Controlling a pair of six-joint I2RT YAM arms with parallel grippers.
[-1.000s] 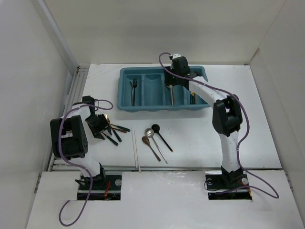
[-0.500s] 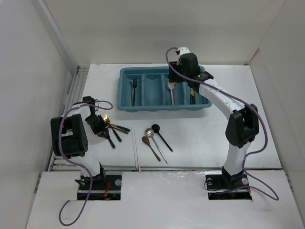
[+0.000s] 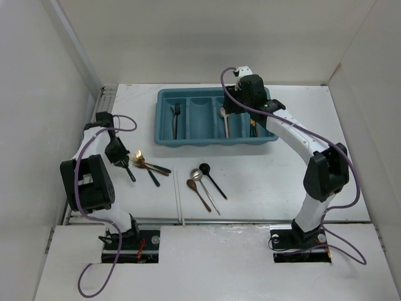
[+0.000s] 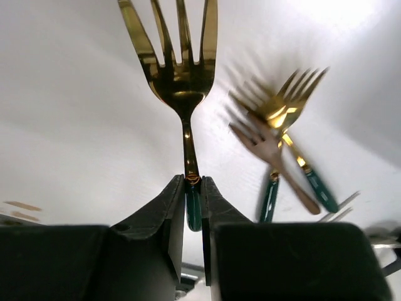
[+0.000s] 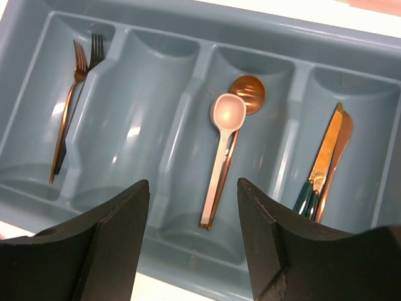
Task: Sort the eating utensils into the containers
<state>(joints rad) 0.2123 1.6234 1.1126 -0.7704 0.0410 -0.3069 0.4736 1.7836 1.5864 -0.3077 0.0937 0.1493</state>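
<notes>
Left pincer [image 4: 193,202] clamped on the green handle of a gold fork [image 4: 183,75] near three loose forks [image 4: 270,133] on the counter [image 3: 269,179]; best carried level to the far-left fork slot [image 3: 170,129] of the teal tray [image 3: 213,143], while the right pincer [image 5: 191,213] hangs apart above it.

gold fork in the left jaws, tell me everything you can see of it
The gold fork has four slim tines, a shiny metal head and neck, and a dark green handle. The left gripper has its jaws shut on it where neck meets handle; tines point up toward the camera.
</notes>
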